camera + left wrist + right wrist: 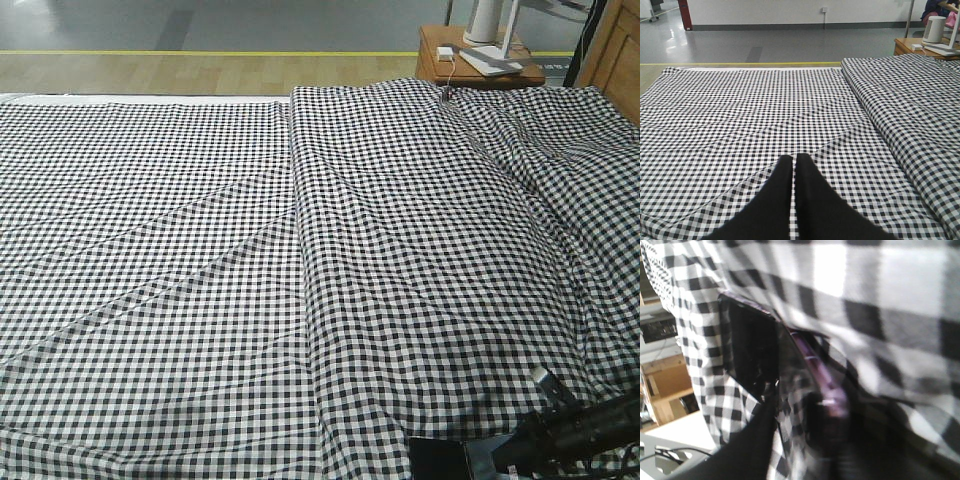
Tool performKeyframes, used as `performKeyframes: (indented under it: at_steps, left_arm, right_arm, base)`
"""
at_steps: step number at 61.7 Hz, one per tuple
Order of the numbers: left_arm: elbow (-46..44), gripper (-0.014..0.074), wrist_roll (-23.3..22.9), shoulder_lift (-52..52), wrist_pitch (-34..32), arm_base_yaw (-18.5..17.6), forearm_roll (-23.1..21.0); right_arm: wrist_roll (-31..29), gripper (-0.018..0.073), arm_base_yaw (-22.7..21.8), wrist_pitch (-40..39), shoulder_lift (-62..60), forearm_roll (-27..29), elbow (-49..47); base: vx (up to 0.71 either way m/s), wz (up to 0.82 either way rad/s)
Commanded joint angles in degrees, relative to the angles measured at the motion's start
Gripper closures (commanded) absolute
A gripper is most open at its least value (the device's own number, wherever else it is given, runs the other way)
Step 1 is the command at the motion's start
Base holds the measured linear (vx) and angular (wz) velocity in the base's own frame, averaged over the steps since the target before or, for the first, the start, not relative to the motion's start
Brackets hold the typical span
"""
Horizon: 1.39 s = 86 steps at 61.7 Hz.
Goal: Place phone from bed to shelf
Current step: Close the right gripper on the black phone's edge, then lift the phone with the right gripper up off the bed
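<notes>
R gripper (pixel 505 455) sits low at the near R corner of the bed (pixel 200 250), with its tip right up against the phone (pixel 438 460). In the R wrist view you see one dark finger (pixel 752 440) reaching up to the phone's glossy black face, w/ the pinkish-purple edge just beside it. That pic is badly blurred, so you can't tell whether the jaws are clamped on the phone or only touching it. The phone lies on the check cloth at the bed's near edge, w/ folds of fabric close around it.

L gripper (pixel 793 167) has its two black fingers pressed together, only a hairline slit between them and nothing in it. It points across the flat L half of the bed, well apart from the phone.

A long raised fold (pixel 300 250) runs down the bed's middle, w/ rumpled cloth to the R of it. Past the far R corner stands a reddish-brown bedside table (pixel 450 65) carrying white items. Pale wood boards, prob. the shelf (pixel 667 380), show at the L margin of the R wrist view.
</notes>
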Motion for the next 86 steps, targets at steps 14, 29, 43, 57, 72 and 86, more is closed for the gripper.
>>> performKeyframes:
  at_steps: [14,29,43,57,72,86]
  left_arm:
    - [0.15,0.0596,-0.22,-0.27,-4.13,-0.28,-0.49]
    - [0.15,0.0596,-0.22,-0.27,-4.13,-0.28,-0.49]
    - [0.15,0.0596,-0.22,-0.27,-4.13,-0.28,-0.49]
    - [0.15,0.0596,-0.22,-0.27,-4.13,-0.28,-0.49]
    - [0.15,0.0596,-0.22,-0.27,-4.13,-0.28,-0.49]
    - [0.15,0.0596,-0.22,-0.27,-4.13,-0.28,-0.49]
  right_arm:
    - [-1.2,0.0571,0.53,7.69,-8.67,-0.44,-0.02]
    - [1.94,0.0568,0.53,10.95,-14.07,0.9,-0.02]
    - [6.12,0.0568,0.53,11.0,-22.24,2.11,-0.02]
    - [6.11,0.0568,0.7,11.0,-33.83,2.37,0.15]
    - [5.3,0.0564,0.7,11.0,-44.77,8.14,0.12]
    - [4.59,0.0562,2.53,11.0,-50.82,11.75,0.17]
  base:
    - [0.0,0.0]
    - [0.0,0.0]
    - [0.0,0.0]
    - [0.0,0.0]
    - [0.0,0.0]
    - [0.0,0.0]
